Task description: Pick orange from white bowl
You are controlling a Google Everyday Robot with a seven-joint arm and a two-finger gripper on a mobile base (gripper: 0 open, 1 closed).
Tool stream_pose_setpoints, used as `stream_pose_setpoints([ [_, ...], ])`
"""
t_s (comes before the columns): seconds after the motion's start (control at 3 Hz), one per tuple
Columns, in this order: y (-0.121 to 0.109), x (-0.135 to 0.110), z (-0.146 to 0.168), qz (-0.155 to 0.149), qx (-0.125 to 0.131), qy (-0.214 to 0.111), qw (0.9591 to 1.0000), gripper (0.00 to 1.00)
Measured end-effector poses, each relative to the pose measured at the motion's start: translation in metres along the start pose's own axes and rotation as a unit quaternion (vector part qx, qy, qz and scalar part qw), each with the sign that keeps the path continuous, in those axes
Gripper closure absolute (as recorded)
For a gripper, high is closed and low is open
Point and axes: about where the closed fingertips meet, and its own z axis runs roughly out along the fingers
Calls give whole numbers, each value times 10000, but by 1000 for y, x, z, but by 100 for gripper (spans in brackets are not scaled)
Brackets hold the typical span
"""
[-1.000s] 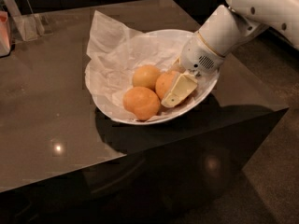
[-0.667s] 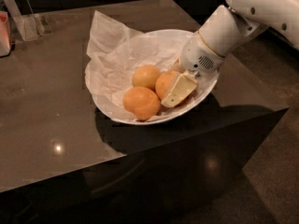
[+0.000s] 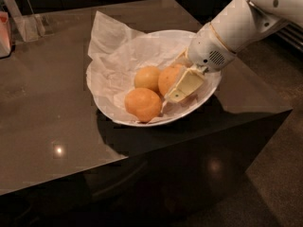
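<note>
The white bowl (image 3: 208, 91) lined with crumpled white paper (image 3: 113, 46) stands on the dark table and holds three round fruits. The orange (image 3: 168, 78), the deepest in colour, lies at the right of the group. A smaller yellower fruit (image 3: 147, 77) is to its left and a paler one (image 3: 143, 104) is in front. My gripper (image 3: 176, 82) reaches down into the bowl from the right. Its cream fingers (image 3: 185, 85) sit against the near and far sides of the orange, shut on it. The orange is starting to lift off the bottom of the bowl.
The dark glossy table (image 3: 47, 108) ends just in front of and to the right of the bowl, with floor beyond. A clear plastic holder (image 3: 28, 25) and a pinkish object (image 3: 4, 32) stand at the back left corner.
</note>
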Motion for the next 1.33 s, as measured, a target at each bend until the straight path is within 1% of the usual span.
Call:
stream_pose_setpoints([
  [0.33, 6, -18, -30, -269, 193, -165, 9993, 100],
  [0.67, 27, -30, -61, -431, 120, -750, 9962, 100],
  [1.0, 50, -33, -85, -377, 80, -1297, 9908, 100],
  [1.33, 50, -33, -85, -377, 80, -1297, 9908, 100],
])
